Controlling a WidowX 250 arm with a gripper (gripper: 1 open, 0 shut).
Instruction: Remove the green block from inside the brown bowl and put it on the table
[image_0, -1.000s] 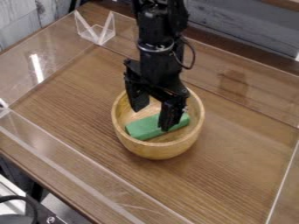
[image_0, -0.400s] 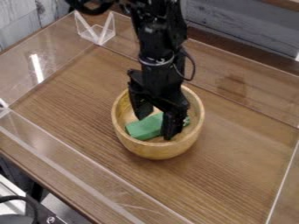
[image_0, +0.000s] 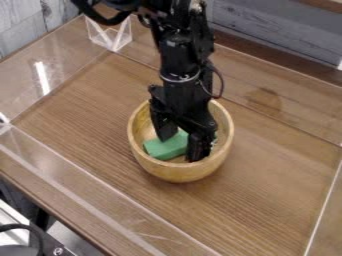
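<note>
One bowl (image_0: 181, 150) stood on the worktop (image_0: 94, 115), a little toward 5 o'clock from the centre. One block (image_0: 167, 148) lay inside it, on the 9 o'clock side of the hollow, partly hidden by the arm. One gripper (image_0: 182, 138) pointed straight down into the bowl, its two fingers (image_0: 201, 142) spread wide, one on either side of the block; whether they touched it could not be told. One clear acrylic stand (image_0: 110, 33) sat at 11 o'clock, well apart from the bowl.
</note>
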